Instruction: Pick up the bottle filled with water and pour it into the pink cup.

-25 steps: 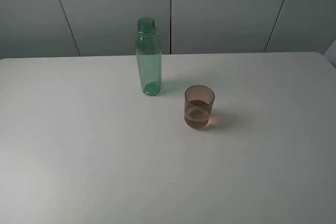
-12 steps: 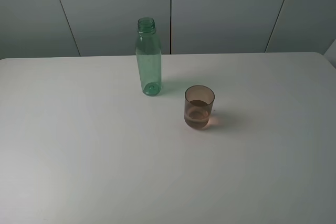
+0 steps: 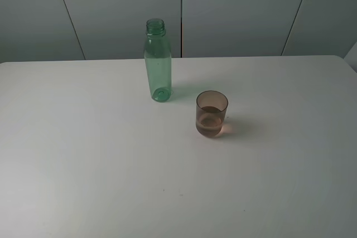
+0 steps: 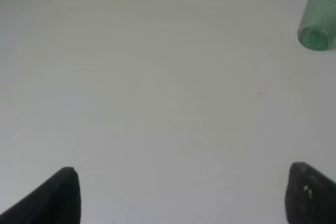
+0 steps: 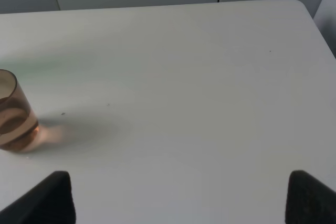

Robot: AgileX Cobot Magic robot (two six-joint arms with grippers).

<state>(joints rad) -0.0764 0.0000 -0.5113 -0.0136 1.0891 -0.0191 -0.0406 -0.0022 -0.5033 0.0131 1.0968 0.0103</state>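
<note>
The green-tinted bottle (image 3: pixel 158 62) stands upright and capless near the back middle of the white table (image 3: pixel 83 154); its base also shows in the left wrist view (image 4: pixel 317 17). The pink cup (image 3: pixel 211 113) stands in front of it to the right with some liquid in its lower part, and shows in the right wrist view (image 5: pixel 13 114). My left gripper (image 4: pixel 181 195) is open over bare table, well back from the bottle. My right gripper (image 5: pixel 178 195) is open too, away from the cup. Neither gripper appears in the exterior view.
Grey wall panels (image 3: pixel 234 9) rise behind the table's back edge. The table's right edge (image 5: pixel 320 30) shows in the right wrist view. A few tiny specks (image 3: pixel 163 189) dot the tabletop in front.
</note>
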